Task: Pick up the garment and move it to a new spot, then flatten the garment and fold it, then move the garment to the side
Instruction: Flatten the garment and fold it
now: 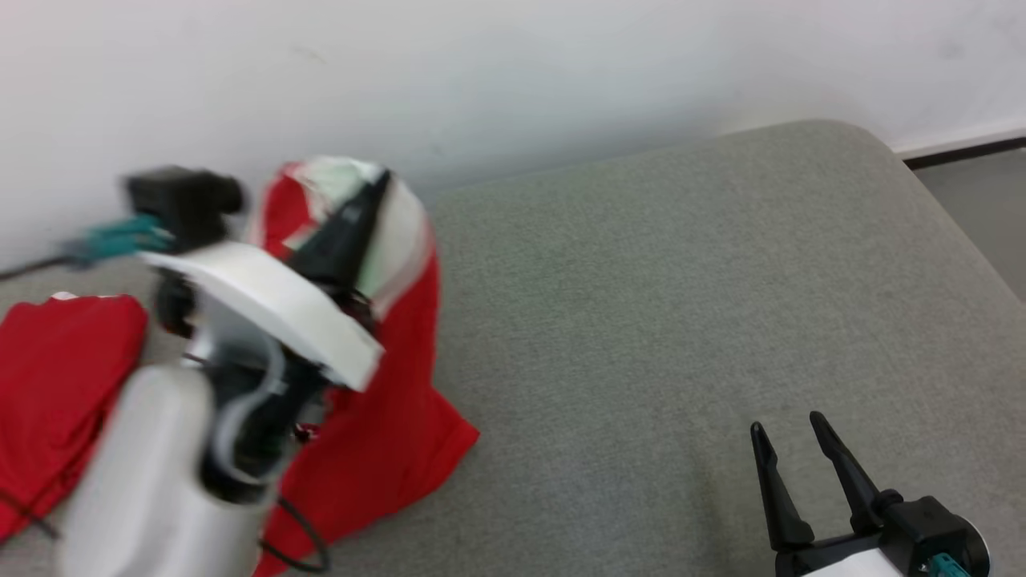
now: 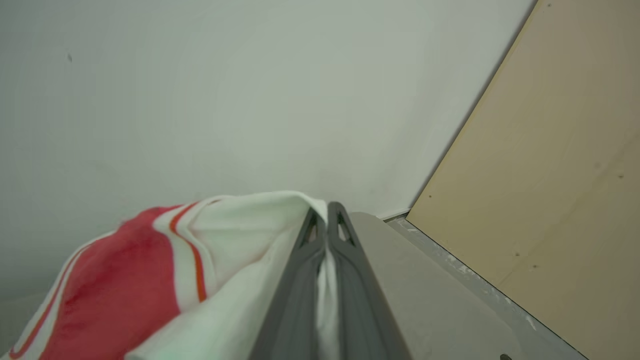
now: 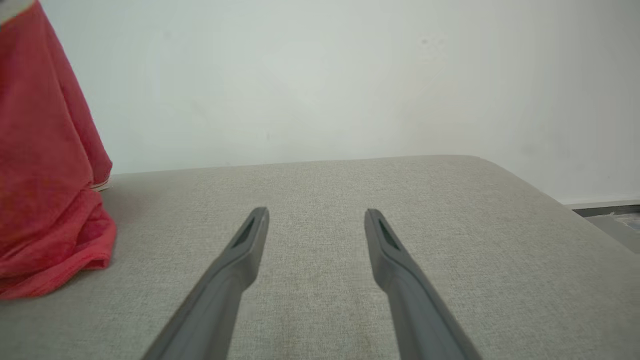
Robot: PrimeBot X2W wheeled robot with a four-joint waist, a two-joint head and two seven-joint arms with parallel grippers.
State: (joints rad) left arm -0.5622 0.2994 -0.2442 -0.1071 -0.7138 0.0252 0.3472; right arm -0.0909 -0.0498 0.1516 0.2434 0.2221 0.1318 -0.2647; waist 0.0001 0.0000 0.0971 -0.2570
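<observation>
- My left gripper (image 2: pixel 327 212) is clamped on the white edge of a red-and-white fabric garment (image 1: pixel 385 385), lifted above the grey woven cushion (image 1: pixel 641 320); its hem trails there.
- My right gripper (image 1: pixel 788 425) hangs wide apart, empty.
- Risk: that thin pinch may slip, dropping it bunched.

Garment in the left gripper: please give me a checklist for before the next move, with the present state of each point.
1. Grip: left gripper shut on garment, white fabric between the fingers: ok.
2. Lift: garment fully off the cushion: not ok, its lower edge lies on it.
3. Free hand: right gripper open, holding nothing: ok.
4. New spot: bare cushion ahead of the right gripper: ok.
5. Separation: garment apart from the other red cloth: cannot tell, the left arm hides the gap.
</observation>
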